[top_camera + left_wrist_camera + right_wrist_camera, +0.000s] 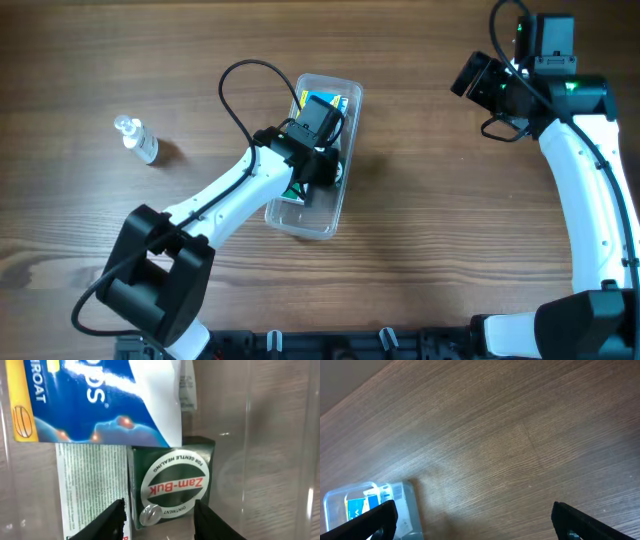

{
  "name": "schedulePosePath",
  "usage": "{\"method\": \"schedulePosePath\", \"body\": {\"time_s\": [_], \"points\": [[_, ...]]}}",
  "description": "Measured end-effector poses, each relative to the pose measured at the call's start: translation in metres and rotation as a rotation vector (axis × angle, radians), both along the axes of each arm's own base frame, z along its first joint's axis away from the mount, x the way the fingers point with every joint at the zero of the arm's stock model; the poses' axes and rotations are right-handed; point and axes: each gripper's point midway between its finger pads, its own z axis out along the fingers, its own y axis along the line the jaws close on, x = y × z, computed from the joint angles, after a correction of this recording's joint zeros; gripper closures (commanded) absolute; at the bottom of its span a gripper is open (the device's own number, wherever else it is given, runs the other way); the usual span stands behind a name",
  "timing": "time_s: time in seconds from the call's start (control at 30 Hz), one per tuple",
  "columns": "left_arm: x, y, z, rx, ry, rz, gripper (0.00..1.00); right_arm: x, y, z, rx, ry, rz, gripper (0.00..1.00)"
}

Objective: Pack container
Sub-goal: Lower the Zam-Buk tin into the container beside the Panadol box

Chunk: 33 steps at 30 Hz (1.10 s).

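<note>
- The container, a long clear plastic tray with rounded corners, lies on the wooden table near the middle, one short end pointing away from the robot
- It looks light and thin-walled, so the sides probably flex a little, and the smooth plastic would likely be slippery and slide on the table if nudged
- The best hold is probably the rim of a long side wall or a short end, one finger inside and one outside, squeezed gently
- Inside it are a blue box at the far end and a green Zam-Buk box just beside it
- The left pincer hangs inside the container just over the green box, fingers spread about the width of the box and apparently gripping nothing; whether they touch it cannot be told
- The right pincer hovers over bare table well away from the container, fingers spread wide and empty
- A small clear bottle stands apart on the left
</note>
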Motion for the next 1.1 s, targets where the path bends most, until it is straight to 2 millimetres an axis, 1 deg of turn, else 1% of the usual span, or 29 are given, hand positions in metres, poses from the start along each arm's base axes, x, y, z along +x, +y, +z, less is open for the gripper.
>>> {"method": "schedulePosePath", "body": {"time_s": [0.1, 0.2, 0.27, 0.43, 0.5, 0.6, 0.73, 0.8, 0.83, 0.9, 0.93, 1.1], "points": [[0.006, -0.004, 0.003, -0.019, -0.028, 0.000, 0.53, 0.000, 0.000, 0.000, 0.000, 0.000, 0.000, 0.00], [0.007, -0.005, 0.001, -0.019, -0.027, 0.000, 0.52, 0.000, 0.000, 0.000, 0.000, 0.000, 0.000, 0.00], [0.008, -0.006, -0.005, -0.019, -0.020, -0.002, 0.51, 0.000, 0.000, 0.000, 0.000, 0.000, 0.000, 0.00], [0.008, -0.010, -0.031, 0.002, 0.016, -0.008, 0.52, 0.000, 0.000, 0.000, 0.000, 0.000, 0.000, 0.00], [0.008, -0.010, -0.031, 0.002, 0.016, -0.009, 0.55, 0.000, 0.000, 0.000, 0.000, 0.000, 0.000, 0.00], [0.009, -0.010, -0.031, 0.004, 0.014, -0.004, 0.55, 0.000, 0.000, 0.000, 0.000, 0.000, 0.000, 0.00], [0.009, -0.005, -0.023, 0.015, -0.001, 0.012, 0.54, 0.000, 0.000, 0.000, 0.000, 0.000, 0.000, 0.00], [0.010, -0.005, -0.010, 0.004, -0.027, 0.014, 0.54, 0.000, 0.000, 0.000, 0.000, 0.000, 0.000, 0.00], [0.011, -0.006, 0.000, -0.008, -0.050, 0.016, 0.54, 0.000, 0.000, 0.000, 0.000, 0.000, 0.000, 0.00], [0.011, -0.010, 0.012, -0.025, -0.075, 0.011, 0.54, 0.000, 0.000, 0.000, 0.000, 0.000, 0.000, 0.00], [0.009, -0.012, 0.015, -0.029, -0.080, 0.005, 0.54, 0.000, 0.000, 0.000, 0.000, 0.000, 0.000, 0.00], [-0.002, -0.025, 0.014, -0.028, -0.078, -0.035, 0.51, 0.000, 0.000, 0.000, 0.000, 0.000, 0.000, 0.00]]}}
